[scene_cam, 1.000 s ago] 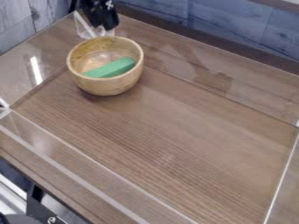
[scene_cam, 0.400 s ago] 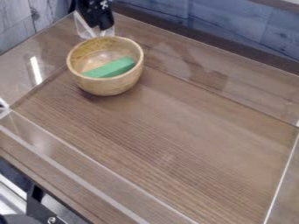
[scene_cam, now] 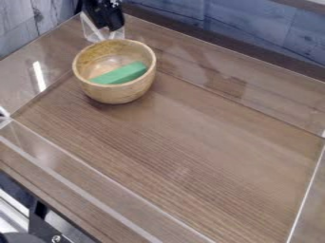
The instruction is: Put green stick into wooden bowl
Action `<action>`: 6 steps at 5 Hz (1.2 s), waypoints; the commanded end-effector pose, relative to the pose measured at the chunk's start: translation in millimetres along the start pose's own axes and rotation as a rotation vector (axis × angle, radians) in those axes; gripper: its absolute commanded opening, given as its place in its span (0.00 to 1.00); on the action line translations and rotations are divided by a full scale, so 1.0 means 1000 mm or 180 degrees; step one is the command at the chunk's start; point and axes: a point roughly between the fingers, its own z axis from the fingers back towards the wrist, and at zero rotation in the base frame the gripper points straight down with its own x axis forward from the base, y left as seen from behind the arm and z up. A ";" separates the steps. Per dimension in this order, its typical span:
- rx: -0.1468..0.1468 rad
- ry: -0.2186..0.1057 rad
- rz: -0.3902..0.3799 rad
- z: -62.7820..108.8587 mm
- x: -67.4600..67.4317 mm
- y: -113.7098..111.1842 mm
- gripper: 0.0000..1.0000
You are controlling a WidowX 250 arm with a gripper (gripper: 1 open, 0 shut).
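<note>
We see a bright green stick (scene_cam: 121, 74) of one plain colour in a pale tan bowl (scene_cam: 117, 91), its rim a lighter cream and its inside a warmer yellowish tan. Our tabletop (scene_cam: 191, 142) is mid-brown with a fine darker wood grain, a small darker brown patch toward the back, and whitish lines along its edges. The tool (scene_cam: 103, 36) shows black with milky, whitish parts. Behind, we find the wall (scene_cam: 254, 24) a muted blue, with a dark strip below it.
</note>
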 end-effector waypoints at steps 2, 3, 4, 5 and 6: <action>0.0179 -0.0148 0.0137 0.017 0.010 -0.003 1.00; 0.0190 -0.0123 0.0103 0.013 0.007 0.005 0.00; 0.0191 -0.0098 0.0113 0.008 0.004 0.015 0.00; 0.0182 -0.0060 0.0024 0.007 0.004 0.016 1.00; 0.0170 -0.0015 -0.0083 0.005 0.003 0.016 1.00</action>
